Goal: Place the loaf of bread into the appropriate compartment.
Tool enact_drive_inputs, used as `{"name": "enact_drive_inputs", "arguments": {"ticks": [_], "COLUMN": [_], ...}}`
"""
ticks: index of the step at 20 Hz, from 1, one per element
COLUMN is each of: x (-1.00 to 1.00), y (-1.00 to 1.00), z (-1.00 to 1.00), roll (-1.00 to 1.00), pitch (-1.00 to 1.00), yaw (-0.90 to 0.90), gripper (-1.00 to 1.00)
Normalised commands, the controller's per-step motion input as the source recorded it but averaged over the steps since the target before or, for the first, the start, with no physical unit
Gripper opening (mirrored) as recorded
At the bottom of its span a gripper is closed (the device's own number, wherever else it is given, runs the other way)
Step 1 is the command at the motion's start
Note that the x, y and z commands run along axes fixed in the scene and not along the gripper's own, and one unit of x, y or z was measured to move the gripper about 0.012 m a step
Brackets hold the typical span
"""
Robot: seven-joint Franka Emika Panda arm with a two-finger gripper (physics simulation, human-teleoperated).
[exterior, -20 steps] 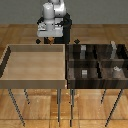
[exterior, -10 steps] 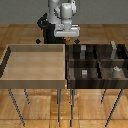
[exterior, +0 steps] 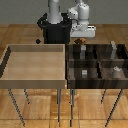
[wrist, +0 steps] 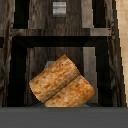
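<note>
The loaf of bread (wrist: 62,82) is a brown-orange blocky lump that fills the middle of the wrist view, hanging over the dark bin's cells. In the exterior view the loaf (exterior: 83,43) is a small orange spot under my gripper (exterior: 82,40), which is shut on it above the far edge of the striped-wood bin (exterior: 68,70). The compartment (exterior: 77,79) is the bin's near-left cell, low-walled, with a small grey block (exterior: 84,73) in it. My fingers are hidden in the wrist view.
A light tan wooden tray (exterior: 35,80) stands on thin legs at the exterior view's left, beside the bin. Other grey blocks (exterior: 116,70) sit in the bin's cells, and one grey block (wrist: 59,7) shows in the wrist view. The robot's dark base (exterior: 54,30) stands behind.
My gripper has travelled with the loaf toward the exterior view's right, from behind the tan tray to over the bin's far edge.
</note>
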Motion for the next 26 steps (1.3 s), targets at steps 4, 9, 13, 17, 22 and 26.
{"name": "enact_drive_inputs", "arguments": {"ticks": [4,9,13,17,22,26], "x": [1.0,1.0,1.0,1.0,0.2,0.0], "y": [0.0,0.0,0.0,0.0,0.0,0.0], "z": [0.0,0.0,0.0,0.0,0.0,0.0], "roll": [0.0,0.0,0.0,0.0,0.0,0.0], "pitch": [0.0,0.0,0.0,0.0,0.0,0.0], "yaw": [0.0,0.0,0.0,0.0,0.0,0.0], "gripper": [-1.0,-1.0,-1.0,-1.0,1.0,1.0]}}
